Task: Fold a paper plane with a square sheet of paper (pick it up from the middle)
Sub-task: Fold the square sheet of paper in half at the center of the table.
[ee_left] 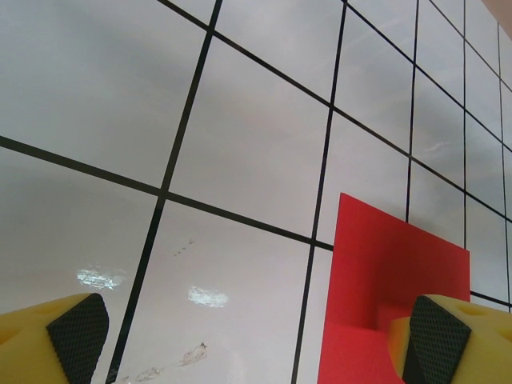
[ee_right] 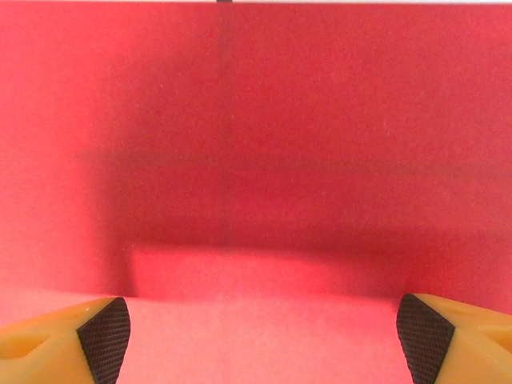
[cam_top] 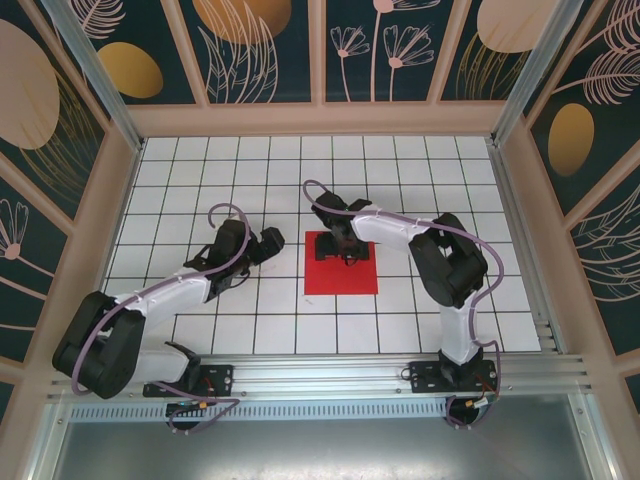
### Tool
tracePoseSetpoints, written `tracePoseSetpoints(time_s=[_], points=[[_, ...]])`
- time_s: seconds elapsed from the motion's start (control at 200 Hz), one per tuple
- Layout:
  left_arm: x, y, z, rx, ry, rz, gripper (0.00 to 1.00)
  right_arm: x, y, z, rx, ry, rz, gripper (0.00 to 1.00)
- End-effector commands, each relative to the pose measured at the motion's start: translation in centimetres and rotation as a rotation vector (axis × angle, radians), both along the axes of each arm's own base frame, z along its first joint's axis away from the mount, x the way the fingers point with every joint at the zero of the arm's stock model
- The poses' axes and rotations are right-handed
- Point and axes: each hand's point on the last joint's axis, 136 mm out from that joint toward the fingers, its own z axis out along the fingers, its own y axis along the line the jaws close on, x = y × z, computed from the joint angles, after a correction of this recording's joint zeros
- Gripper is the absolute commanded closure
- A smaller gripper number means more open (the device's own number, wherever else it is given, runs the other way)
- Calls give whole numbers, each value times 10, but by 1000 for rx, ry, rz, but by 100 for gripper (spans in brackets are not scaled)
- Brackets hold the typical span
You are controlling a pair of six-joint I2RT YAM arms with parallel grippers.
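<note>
My right pincer [ee_right: 264, 340] gapes over the thin bright-red square paper sheet [cam_top: 340, 280]. It's likely limp and slippery, best pinched mid-sheet. My left pincer [ee_left: 254, 344], at its nine o'clock, gapes too.

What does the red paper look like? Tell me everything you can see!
The square sheet of paper is bright red, thin and plain. It lies on the white tiled table near the middle, and its edges look straight. The right gripper hangs over its far half with jaws wide apart; whether it touches is unclear. The left gripper is beside it, apart.
</note>
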Motion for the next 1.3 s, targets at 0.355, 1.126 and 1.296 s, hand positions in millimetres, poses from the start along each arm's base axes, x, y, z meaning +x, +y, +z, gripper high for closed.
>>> tracePoseSetpoints(time_s=[0.355,1.126,1.296], points=[[7,-4,12,-8,-41,-20,1,-23,-2,-36,-50,104,-15,9],[6,-2,16,-8,-51,-18,1,-11,-3,1,-68,21,-33,7],[6,-3,15,-9,-49,-23,1,-12,0,0,-49,23,-45,1]])
